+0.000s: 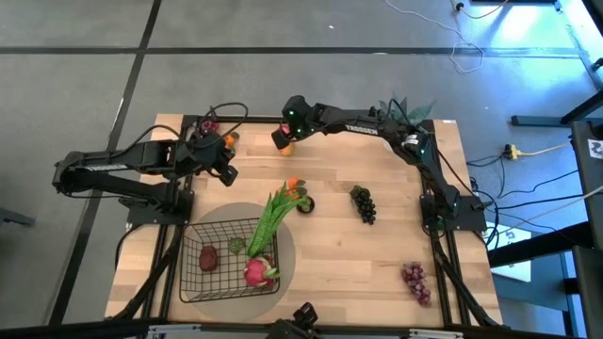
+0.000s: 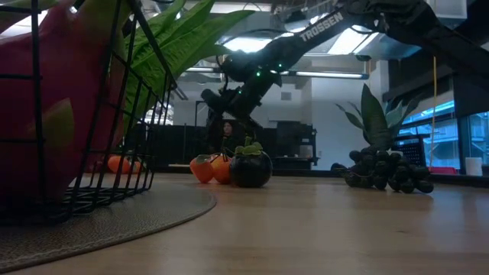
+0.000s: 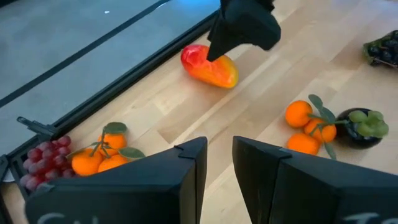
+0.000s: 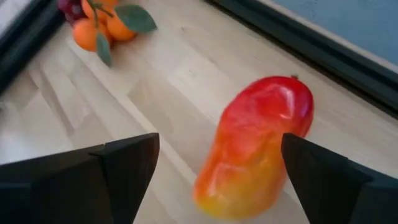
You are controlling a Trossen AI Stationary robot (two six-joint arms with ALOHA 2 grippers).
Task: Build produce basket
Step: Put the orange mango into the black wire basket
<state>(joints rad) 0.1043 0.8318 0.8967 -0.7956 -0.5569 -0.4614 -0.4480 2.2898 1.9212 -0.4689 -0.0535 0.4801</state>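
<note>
Pale wooden table [image 1: 339, 254] on grey floor, cables trailing at right; dim room with ceiling lights beyond. Right gripper [image 4: 214, 168] poised over red-orange mango [image 4: 255, 146] near far edge, fingers spread wide either side, not yet gripping. Left gripper [image 3: 219, 180] nearly closed, empty, near orange cluster [image 3: 102, 155]. Basket [image 1: 231, 259] at near left, holding dragon fruit [image 1: 256, 273] and leafy stalks [image 1: 273, 215].
</note>
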